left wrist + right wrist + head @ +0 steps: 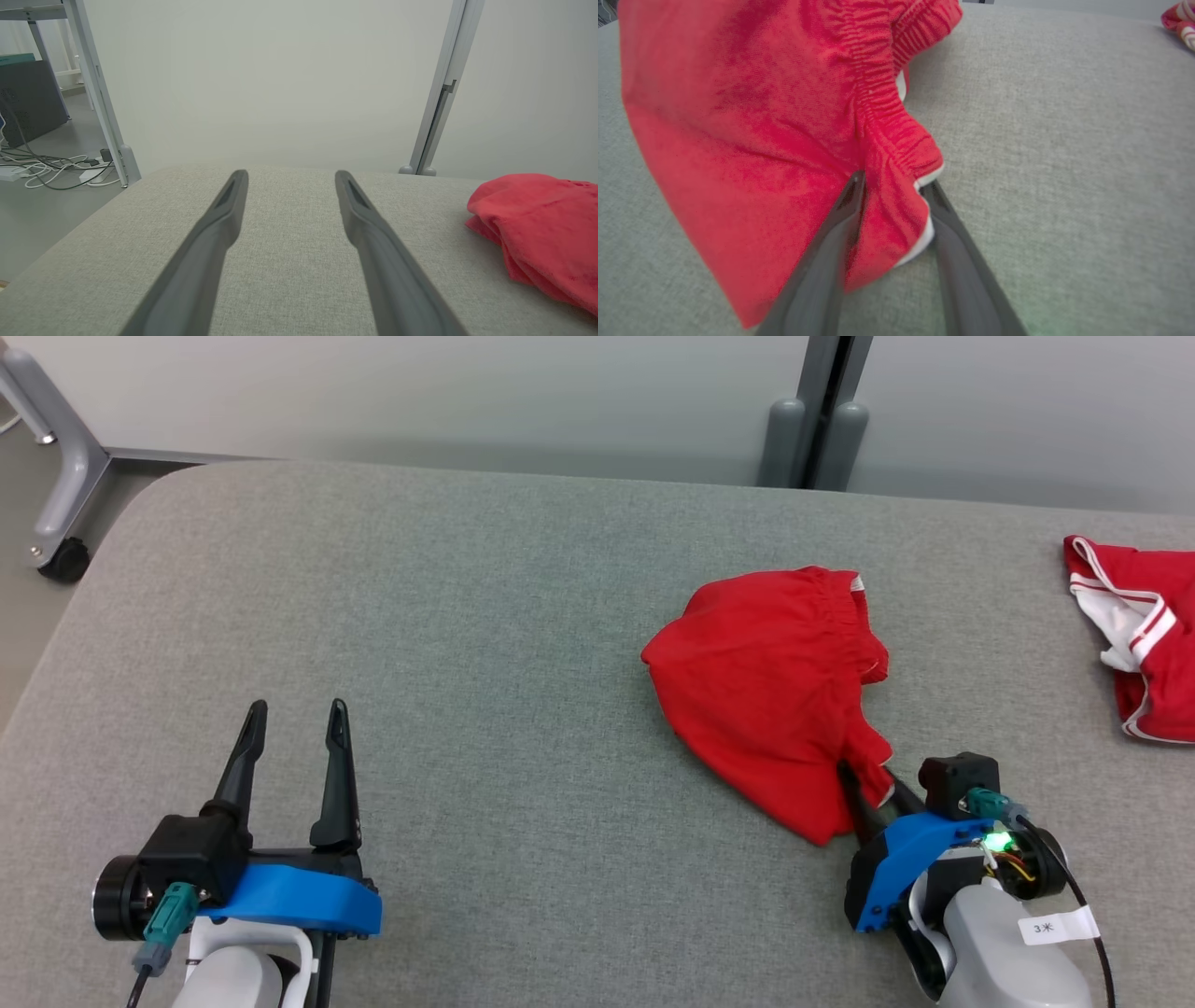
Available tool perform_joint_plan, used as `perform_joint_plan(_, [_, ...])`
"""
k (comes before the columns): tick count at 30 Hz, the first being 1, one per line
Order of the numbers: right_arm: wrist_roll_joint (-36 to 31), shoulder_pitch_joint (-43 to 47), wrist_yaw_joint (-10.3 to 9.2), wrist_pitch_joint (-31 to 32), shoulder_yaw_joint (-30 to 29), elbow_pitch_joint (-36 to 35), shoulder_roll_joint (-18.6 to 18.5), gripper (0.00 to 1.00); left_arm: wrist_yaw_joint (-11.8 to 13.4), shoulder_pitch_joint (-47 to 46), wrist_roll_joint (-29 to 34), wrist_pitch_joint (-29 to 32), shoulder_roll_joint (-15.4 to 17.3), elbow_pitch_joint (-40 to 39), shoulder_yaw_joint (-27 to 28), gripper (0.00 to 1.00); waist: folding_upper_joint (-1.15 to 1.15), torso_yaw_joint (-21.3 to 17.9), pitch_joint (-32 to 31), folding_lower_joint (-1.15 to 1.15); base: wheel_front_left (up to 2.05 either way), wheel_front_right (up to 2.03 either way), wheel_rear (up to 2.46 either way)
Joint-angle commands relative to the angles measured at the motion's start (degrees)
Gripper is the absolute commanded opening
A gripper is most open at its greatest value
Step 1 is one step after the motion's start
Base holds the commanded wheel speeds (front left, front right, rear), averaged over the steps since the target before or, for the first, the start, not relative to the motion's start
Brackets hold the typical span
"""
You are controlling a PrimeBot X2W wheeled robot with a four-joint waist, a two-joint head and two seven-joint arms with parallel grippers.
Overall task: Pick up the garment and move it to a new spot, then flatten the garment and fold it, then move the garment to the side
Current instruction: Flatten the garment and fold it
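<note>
The garment (766,681), red shorts with a gathered waistband and white trim, lies crumpled right of the grey table's (448,616) middle. My right gripper (873,789) is at its near corner. In the right wrist view the two fingers of my right gripper (892,184) straddle a fold of the garment's (761,140) waistband, narrowed but still apart, with cloth filling the gap. Whether they pinch it is unclear. My left gripper (297,709) rests open at the near left, nothing between its fingers. From my left gripper (289,175) the garment (542,224) lies off to the right.
A second red garment with white stripes (1144,635) lies at the table's far right edge and shows again, as the second red garment (1178,21), in the right wrist view. A grey wheeled frame leg (56,523) stands beyond the left corner. Cables (51,168) lie on the floor there.
</note>
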Motion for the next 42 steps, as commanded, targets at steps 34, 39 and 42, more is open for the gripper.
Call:
perform_joint_plan(34, [5.44,3.32,0.01,3.76,14.23,-26.26,-0.81,0.0,0.01,2.87,-0.03,-0.34,-0.75,0.0,-0.42,1.0,0.0,1.12,-4.97,0.0,0.0,0.0,0.0])
perform_joint_plan(39, [6.39,4.84,0.01,4.95,21.12,-25.57,0.45,0.0,-0.36,2.27,-0.09,-0.34,-0.99,0.36,-0.66,1.0,0.0,3.49,-4.43,0.0,0.0,0.0,0.0])
perform_joint_plan(42, [7.07,5.82,0.01,4.78,24.58,-24.96,0.6,0.0,-0.32,2.11,-0.09,-0.34,-1.17,0.52,-0.62,1.0,0.0,3.97,-4.29,0.0,0.0,0.0,0.0])
